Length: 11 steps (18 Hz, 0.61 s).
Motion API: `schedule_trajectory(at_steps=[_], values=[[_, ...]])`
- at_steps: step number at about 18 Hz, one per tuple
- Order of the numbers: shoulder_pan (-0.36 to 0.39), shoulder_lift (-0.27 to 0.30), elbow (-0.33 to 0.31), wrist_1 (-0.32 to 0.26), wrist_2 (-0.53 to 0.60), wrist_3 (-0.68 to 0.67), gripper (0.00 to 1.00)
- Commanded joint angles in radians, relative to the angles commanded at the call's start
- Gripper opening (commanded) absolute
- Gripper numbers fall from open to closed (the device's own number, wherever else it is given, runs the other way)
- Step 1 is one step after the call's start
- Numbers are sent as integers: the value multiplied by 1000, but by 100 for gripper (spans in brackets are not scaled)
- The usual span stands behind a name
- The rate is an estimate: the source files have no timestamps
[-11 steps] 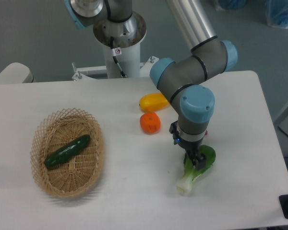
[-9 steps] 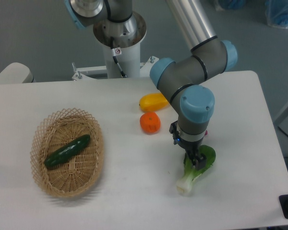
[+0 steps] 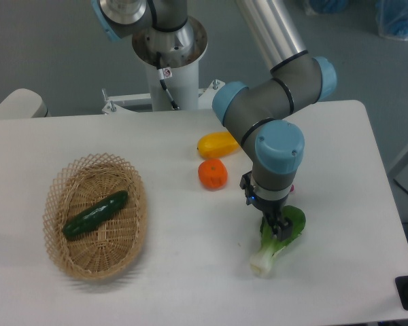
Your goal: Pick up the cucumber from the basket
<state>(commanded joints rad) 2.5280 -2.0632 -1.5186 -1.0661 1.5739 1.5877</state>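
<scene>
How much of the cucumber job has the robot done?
Nothing looks done: the cucumber lies in the basket. The gripper is far off, open and well above the bok choy; it isn't gripping it. Left: cross to the basket, grab the cucumber, lift it out.

Evenly lit, bright, from overhead. Soft faint shadows under the basket and beneath the arm on the white table. Mild glare on the cucumber and the arm's metal tube. Slightly soft, low-resolution throughout; no marked edge distortion.
</scene>
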Motion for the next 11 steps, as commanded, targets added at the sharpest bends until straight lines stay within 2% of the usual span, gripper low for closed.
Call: schedule_trajectory(at_steps=[4,8,11], values=[[0,8,-3,-9,0,0,100],[-32,32,-35,-11,-5,-18,100],[-41,58,-71,-9,-76,-31,100]])
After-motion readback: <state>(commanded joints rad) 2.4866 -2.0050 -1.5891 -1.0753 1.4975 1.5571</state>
